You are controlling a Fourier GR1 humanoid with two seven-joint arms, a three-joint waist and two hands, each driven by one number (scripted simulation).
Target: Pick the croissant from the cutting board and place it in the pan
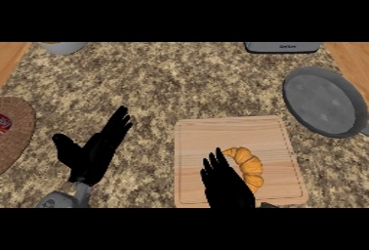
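Note:
A golden croissant (249, 165) lies on the light wooden cutting board (231, 134), near the board's middle. My right hand (225, 183) rises from the lower edge just left of the croissant, fingers straight and open, its fingertips beside the pastry and covering part of its lower end. The grey round pan (324, 101) sits at the right, beyond the board's far right corner, with nothing in it. My left hand (97, 149) rests open on the left, fingers pointing up and away.
A brown woven mat (16, 132) with something red and white on it shows at the left edge. A grey vessel (63, 47) stands at the far left, a grey appliance (282, 47) at the far right. Wooden surfaces border the speckled counter (166, 83).

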